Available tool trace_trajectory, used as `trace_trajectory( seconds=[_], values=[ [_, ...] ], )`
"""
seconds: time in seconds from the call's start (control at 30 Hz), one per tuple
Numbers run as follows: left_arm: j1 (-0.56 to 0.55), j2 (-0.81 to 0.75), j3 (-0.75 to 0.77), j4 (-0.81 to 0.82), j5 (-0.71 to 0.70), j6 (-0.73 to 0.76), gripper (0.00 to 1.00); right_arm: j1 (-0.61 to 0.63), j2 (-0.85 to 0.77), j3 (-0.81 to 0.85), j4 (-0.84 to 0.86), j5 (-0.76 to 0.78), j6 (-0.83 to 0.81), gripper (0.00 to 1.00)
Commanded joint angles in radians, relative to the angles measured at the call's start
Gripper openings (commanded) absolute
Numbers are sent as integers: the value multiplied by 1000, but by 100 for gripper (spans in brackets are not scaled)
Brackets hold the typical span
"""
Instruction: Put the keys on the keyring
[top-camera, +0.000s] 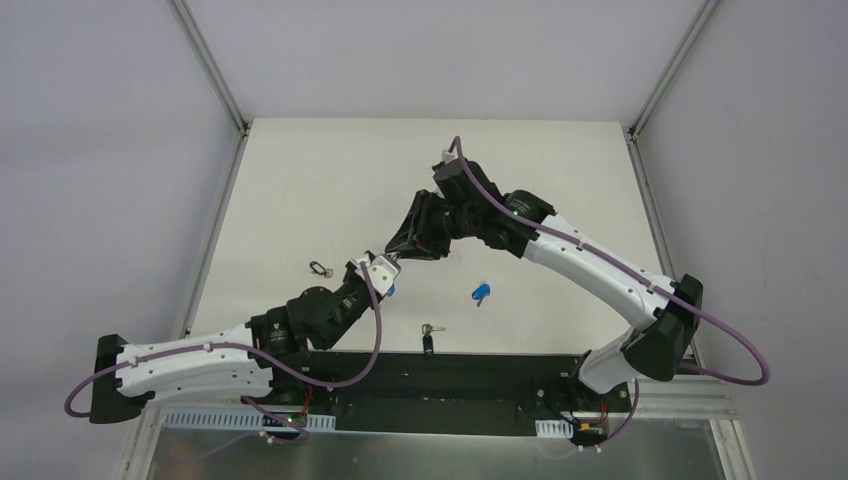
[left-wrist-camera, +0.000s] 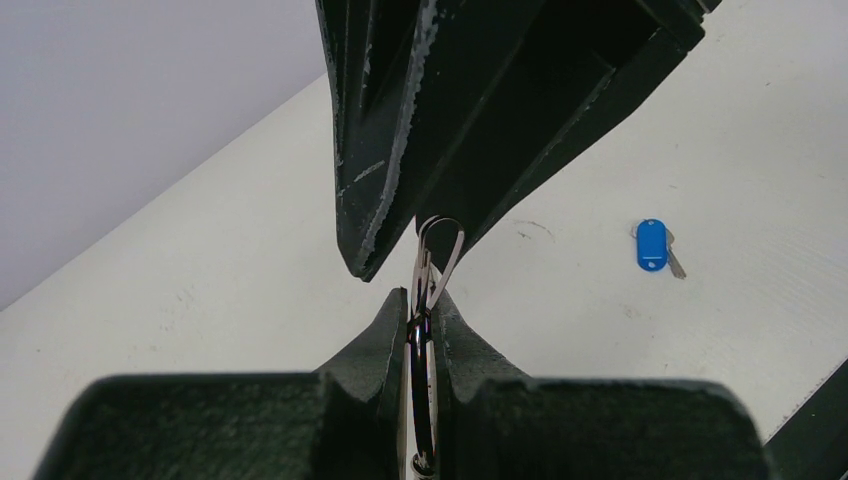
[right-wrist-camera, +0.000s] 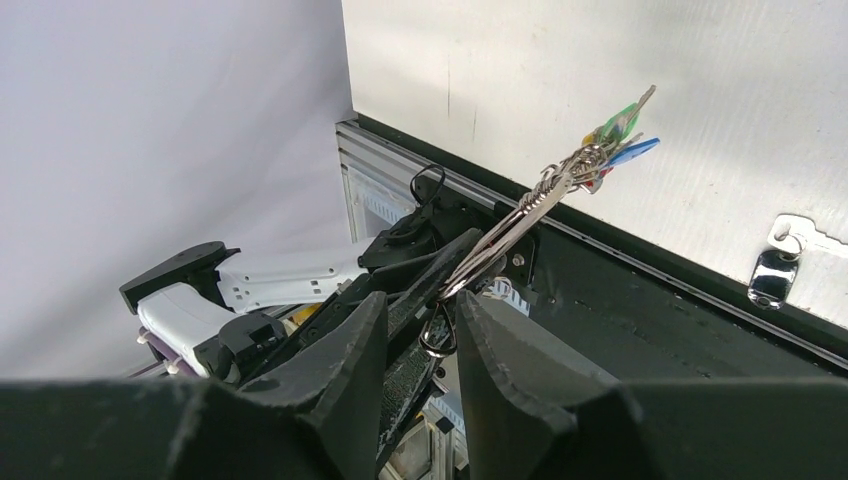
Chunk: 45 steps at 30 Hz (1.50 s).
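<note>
My left gripper (left-wrist-camera: 424, 300) is shut on the edge of the silver keyring (left-wrist-camera: 438, 250), held above the table. Its wire loop sticks out past the fingertips. In the right wrist view the keyring (right-wrist-camera: 500, 235) carries green, red and blue-capped keys (right-wrist-camera: 615, 135) at its far end. My right gripper (right-wrist-camera: 425, 305) stands open around the ring's near loop, which lies close to one finger with a gap to the other. From above, the two grippers (top-camera: 385, 272) (top-camera: 398, 255) meet tip to tip. The blue-capped key (top-camera: 481, 292) (left-wrist-camera: 652, 245) and the black-headed key (top-camera: 428, 338) lie loose on the table.
A small black key tag (top-camera: 319, 268) (right-wrist-camera: 775, 275) lies on the white table (top-camera: 300, 180) left of the grippers. A black strip (top-camera: 450, 365) runs along the table's near edge by the arm bases.
</note>
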Motion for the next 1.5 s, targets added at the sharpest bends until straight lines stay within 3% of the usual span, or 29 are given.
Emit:
trace_trajectory(
  seconds=[0.0, 0.23, 0.63, 0.8, 1.0, 1.2, 1.47],
  values=[
    [-33, 24, 3, 113, -85, 78, 0, 4, -5, 55, 5, -23, 21, 33],
    [-63, 38, -6, 171, -132, 144, 0, 5, -5, 46, -19, -14, 13, 32],
    [-71, 25, -23, 194, -162, 164, 0, 5, -23, 29, -21, -13, 19, 22],
    [-72, 19, -28, 209, -172, 165, 0, 6, -32, 24, -17, -8, 21, 0],
    [-72, 11, -20, 202, -160, 156, 1, 8, -33, 38, -35, -13, 1, 0],
    [-72, -37, 30, 2, -41, -7, 22, 8, -29, 92, -111, -2, -71, 0],
    [-73, -206, 158, -300, 232, -224, 34, 5, -57, 154, -247, 5, -215, 0]
  ],
)
